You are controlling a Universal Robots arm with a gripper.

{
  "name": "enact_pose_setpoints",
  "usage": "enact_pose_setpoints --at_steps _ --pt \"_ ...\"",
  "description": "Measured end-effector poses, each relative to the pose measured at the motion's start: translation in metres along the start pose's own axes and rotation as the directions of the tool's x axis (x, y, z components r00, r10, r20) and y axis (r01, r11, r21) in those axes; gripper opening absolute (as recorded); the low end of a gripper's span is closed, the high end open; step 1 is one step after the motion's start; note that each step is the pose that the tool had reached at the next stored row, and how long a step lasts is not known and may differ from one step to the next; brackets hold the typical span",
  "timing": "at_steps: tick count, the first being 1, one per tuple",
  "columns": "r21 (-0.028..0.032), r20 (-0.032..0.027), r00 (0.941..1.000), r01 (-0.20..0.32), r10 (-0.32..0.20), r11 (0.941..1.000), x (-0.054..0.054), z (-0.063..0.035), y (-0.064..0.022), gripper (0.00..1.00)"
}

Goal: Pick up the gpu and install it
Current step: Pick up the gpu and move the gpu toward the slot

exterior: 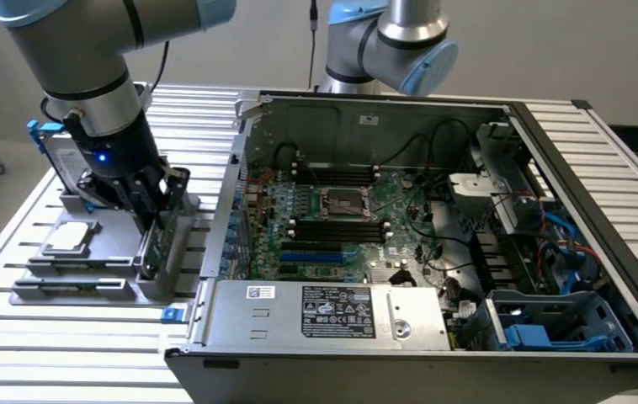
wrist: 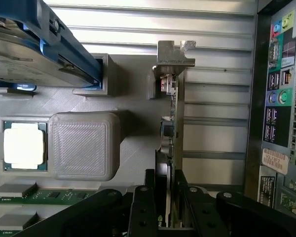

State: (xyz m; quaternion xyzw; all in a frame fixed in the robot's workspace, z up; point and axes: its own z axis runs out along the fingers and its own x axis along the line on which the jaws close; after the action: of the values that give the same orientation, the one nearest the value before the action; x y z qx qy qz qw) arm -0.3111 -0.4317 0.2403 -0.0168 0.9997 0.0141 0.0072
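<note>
We're down over the grey holder [exterior: 173,286] on the slatted worktop [exterior: 72,358], just to the exterior view's left of the open computer case [exterior: 588,160]. The gpu [wrist: 167,131] stands on edge in a narrow slot of that holder. Its silver bracket [wrist: 175,54] is at the end away from the wrist. We'd say that upright pose is the whole point: both flat faces are exposed, so a finger can drop down on each.

And that's the picture. The pincer [wrist: 165,187] straddles the card, its jaws drawn in to about the card's thickness, and as far as we can judge they're clamped on it. The card looks seated in its slot, not lifted out.

From outside, the pincer [exterior: 156,223] hangs straight down, with the gpu's green edge [exterior: 151,246] showing below it. Gripping away from the bracket leaves that end free, we reckon.

The processor [wrist: 23,145] and the blue-railed hard drive [wrist: 29,54] sit in their own pockets, apart from the fingers. The motherboard [exterior: 331,219] lies open inside the case.
</note>
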Motion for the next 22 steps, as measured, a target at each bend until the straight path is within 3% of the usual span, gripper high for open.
enact_pose_setpoints --at_steps 3,6,22 --pt "-0.0003 0.0003 1.0000 0.000 0.000 1.0000 0.000 -0.0034 0.0001 0.27" --pt "-0.0009 -0.0010 1.0000 0.000 0.000 1.0000 0.000 -0.0146 0.0004 0.27" --pt "-0.0010 -0.0024 1.0000 0.000 0.000 1.0000 -0.002 -0.0871 0.0023 0.27"
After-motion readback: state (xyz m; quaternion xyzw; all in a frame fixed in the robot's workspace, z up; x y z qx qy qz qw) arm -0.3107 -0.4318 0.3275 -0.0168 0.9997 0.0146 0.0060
